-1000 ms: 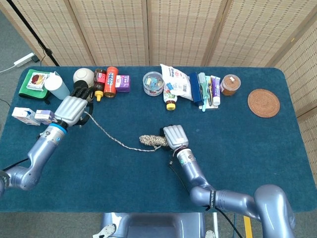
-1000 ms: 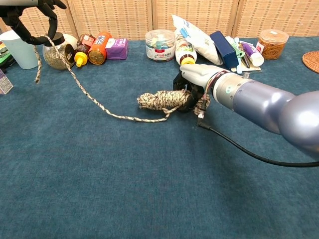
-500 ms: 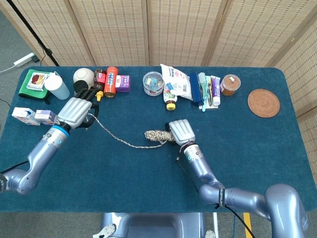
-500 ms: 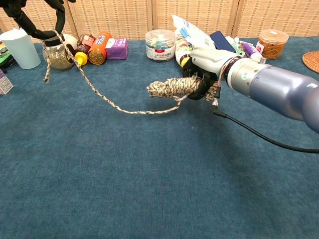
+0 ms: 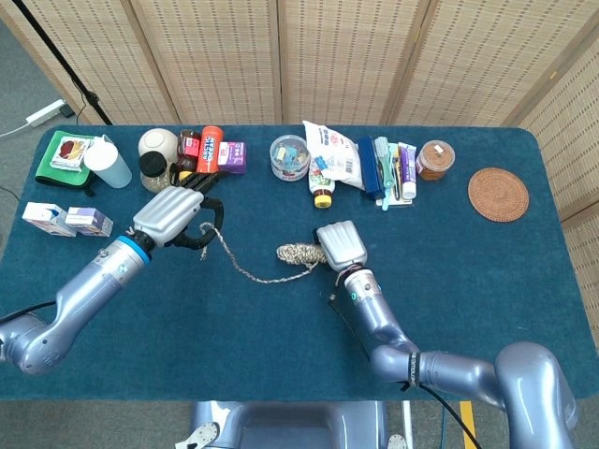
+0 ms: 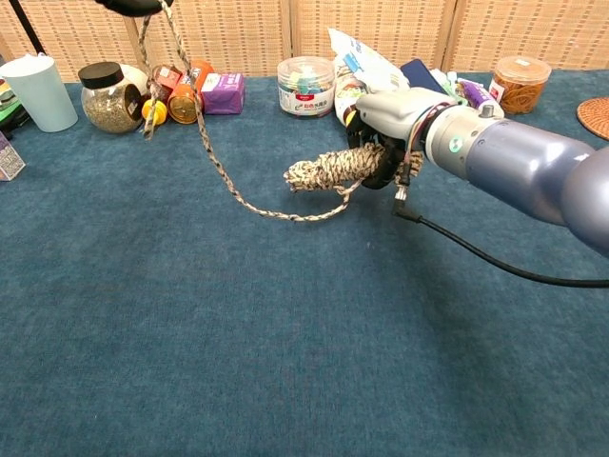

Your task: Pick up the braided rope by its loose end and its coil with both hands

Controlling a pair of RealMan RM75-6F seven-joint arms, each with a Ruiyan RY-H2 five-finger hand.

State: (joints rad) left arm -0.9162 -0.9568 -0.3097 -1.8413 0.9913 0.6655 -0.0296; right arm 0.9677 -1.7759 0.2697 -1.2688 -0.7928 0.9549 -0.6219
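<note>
The braided rope's coil (image 5: pixel 297 253) (image 6: pixel 329 169) hangs above the blue table, gripped at its right end by my right hand (image 5: pixel 340 246) (image 6: pixel 392 119). From the coil the rope's loose length (image 5: pixel 241 267) (image 6: pixel 224 171) sags and runs up to the left. My left hand (image 5: pixel 171 215) holds the loose end high; in the chest view only that hand's underside (image 6: pixel 133 6) shows at the top edge, with the short rope tail (image 6: pixel 147 81) dangling below it.
A row of items lines the table's far edge: white cup (image 5: pixel 109 164), jar (image 6: pixel 109 96), bottles (image 5: pixel 208 154), plastic tub (image 5: pixel 290 157), snack bag (image 5: pixel 332 154), toothpaste boxes (image 5: pixel 393 168), woven coaster (image 5: pixel 498 194). Two small cartons (image 5: pixel 65 221) lie at the left. A black cable (image 6: pixel 495 262) trails from my right wrist.
My left hand moved right and higher with the loose end, drawing the rope up off the table. The right hand lifted the coil slightly and shifted a little right.
</note>
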